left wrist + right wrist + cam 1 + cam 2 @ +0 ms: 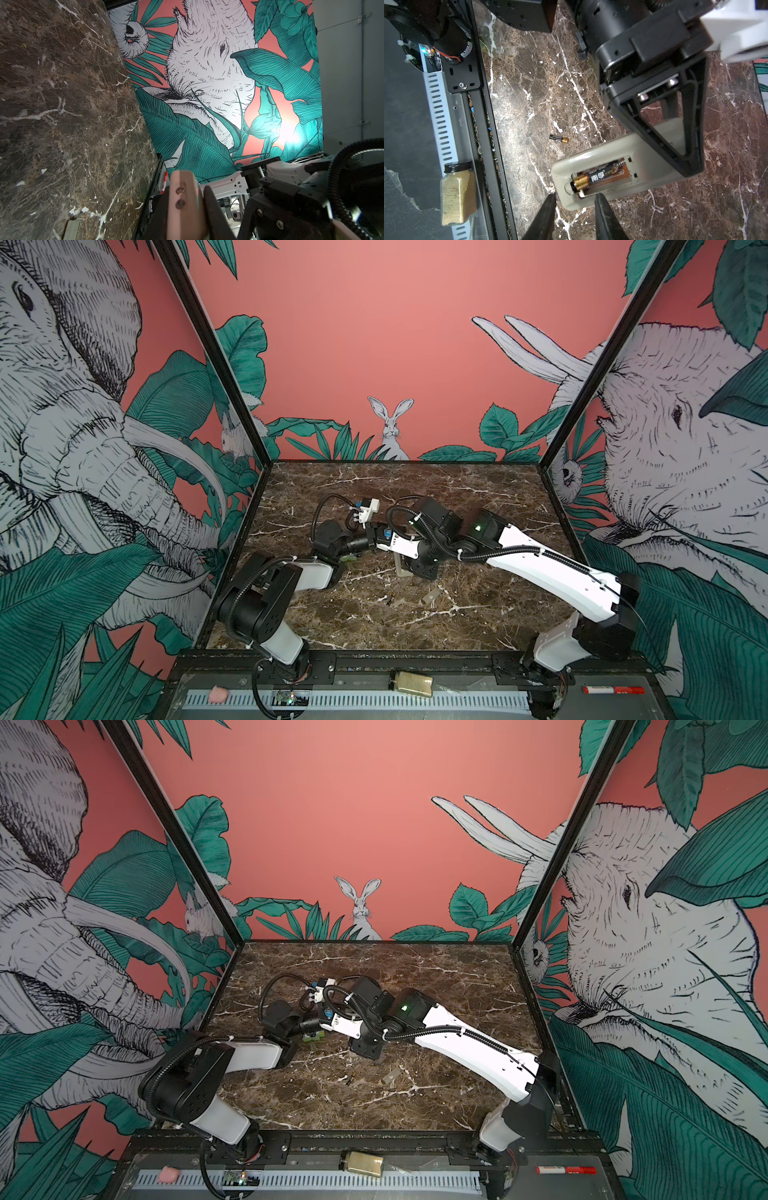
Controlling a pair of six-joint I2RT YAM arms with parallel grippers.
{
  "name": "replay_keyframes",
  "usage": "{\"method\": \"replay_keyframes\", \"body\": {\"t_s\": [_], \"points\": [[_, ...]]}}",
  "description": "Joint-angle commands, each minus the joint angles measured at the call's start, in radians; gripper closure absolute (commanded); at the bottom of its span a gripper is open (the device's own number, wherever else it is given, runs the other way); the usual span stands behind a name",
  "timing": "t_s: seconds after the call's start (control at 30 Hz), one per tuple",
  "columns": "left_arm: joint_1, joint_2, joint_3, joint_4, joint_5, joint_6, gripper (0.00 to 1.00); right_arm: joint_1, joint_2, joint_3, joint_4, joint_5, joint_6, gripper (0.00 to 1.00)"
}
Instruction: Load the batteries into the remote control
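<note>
The remote control [652, 143] shows its grey-beige back in the right wrist view, with the battery recess uncovered. One battery [598, 175] sits in the recess. The other battery [559, 138] lies loose on the marble, apart from the remote. My left gripper [186, 204] is shut on the remote's far half, its black fingers [685, 133] clamping the front and back faces. My right gripper [575, 196] is open, its two dark tips either side of the remote's recess end and holding nothing. In a top view only a beige sliver of the remote [400, 566] shows under the right wrist.
A small grey battery cover [432, 596] lies on the marble table [478, 497] toward the front. A green block [349, 559] sits under the left wrist. On the front rail are a spice jar [458, 197], a red marker [613, 690] and a pink lump [217, 694].
</note>
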Motion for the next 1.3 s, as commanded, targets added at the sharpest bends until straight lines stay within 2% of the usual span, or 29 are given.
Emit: {"method": "replay_keyframes", "body": {"t_s": [0.0,1.27], "points": [[-0.005,-0.011,-0.008,0.052,0.019,-0.019,1.0,0.006,0.022,0.003,0.016,0.002,-0.018,0.68],[-0.005,-0.006,-0.009,0.053,0.025,-0.037,1.0,0.006,0.082,-0.028,0.013,0.032,-0.053,0.76]]}}
